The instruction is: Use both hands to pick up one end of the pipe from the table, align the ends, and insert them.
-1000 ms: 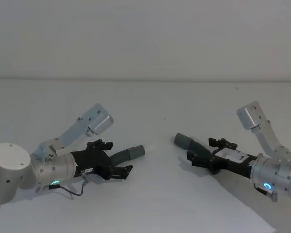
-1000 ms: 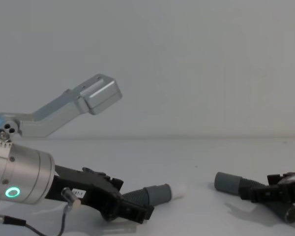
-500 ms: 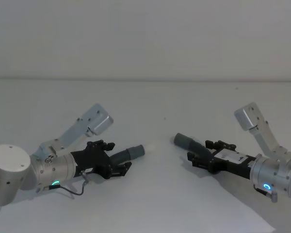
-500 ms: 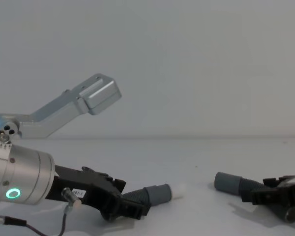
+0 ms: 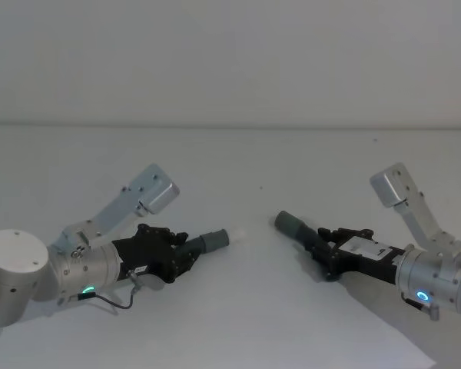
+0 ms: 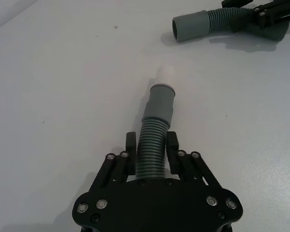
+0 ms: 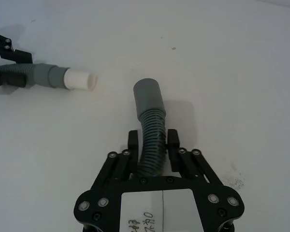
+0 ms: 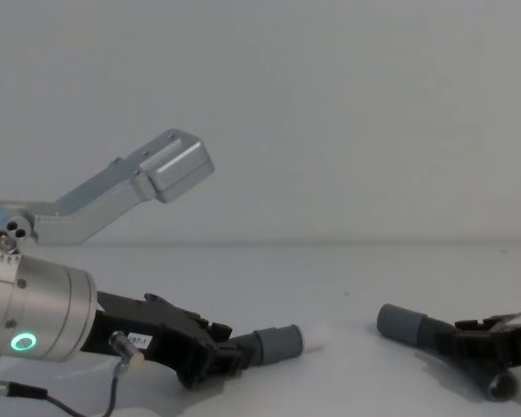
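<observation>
- The left gripper (image 6: 151,141) is closed tight on the ribbed part of the left hose piece (image 6: 154,128). The grey cuff (image 6: 160,101) and the white stub (image 6: 165,75) stick out ahead of it.
- The right gripper (image 7: 152,139) is closed on the ribs of the right hose piece (image 7: 151,126), just behind its plain socket cuff (image 7: 148,96).
- The 2 cuffs point roughly toward each other, well apart and low at the table (image 5: 246,307), with bare surface between them.
- The far edge of the table is well behind both.

- A plain, pale grey wall (image 5: 230,54) stands at the back, meeting the white matte counter (image 5: 238,307) along a straight level line.
- A tiny dark speck (image 5: 262,185) sits on the counter, near its middle.
</observation>
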`<state>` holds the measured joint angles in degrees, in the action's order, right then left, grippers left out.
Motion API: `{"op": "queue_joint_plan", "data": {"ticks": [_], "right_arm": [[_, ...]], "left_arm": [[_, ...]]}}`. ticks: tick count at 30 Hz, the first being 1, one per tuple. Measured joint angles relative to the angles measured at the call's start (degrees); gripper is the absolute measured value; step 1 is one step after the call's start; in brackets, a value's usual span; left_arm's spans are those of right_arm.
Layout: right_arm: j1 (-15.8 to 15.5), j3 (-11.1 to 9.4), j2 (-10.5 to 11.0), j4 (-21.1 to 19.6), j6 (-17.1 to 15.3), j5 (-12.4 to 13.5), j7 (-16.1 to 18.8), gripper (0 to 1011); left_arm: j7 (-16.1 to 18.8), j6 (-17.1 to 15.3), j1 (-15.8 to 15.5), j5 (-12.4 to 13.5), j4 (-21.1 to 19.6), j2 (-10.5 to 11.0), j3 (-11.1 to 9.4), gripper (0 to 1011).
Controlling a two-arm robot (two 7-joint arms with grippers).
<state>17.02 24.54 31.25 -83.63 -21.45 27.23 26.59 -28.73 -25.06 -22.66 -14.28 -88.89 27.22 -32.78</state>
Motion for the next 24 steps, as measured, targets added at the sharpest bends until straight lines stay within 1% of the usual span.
{"op": "queue_joint_plan", "data": {"ticks": [3,4,24], "right_arm": [[0.02,0.02,0.01,0.01,0.00,0.00,0.02,295],[0.02,0.02,0.02,0.02,0.00,0.00,0.02,264],[0.08,0.11,0.07,0.03,0.01,0.01,0.04,259]], "left_arm": [[0.02,0.02,0.02,0.01,0.00,-0.01,0.02,312],[0.03,0.03,0.02,0.02,0.00,-0.02,0.02,306],[0.07,0.16,0.08,0.11,0.02,-0.06,0.08,302]]}}
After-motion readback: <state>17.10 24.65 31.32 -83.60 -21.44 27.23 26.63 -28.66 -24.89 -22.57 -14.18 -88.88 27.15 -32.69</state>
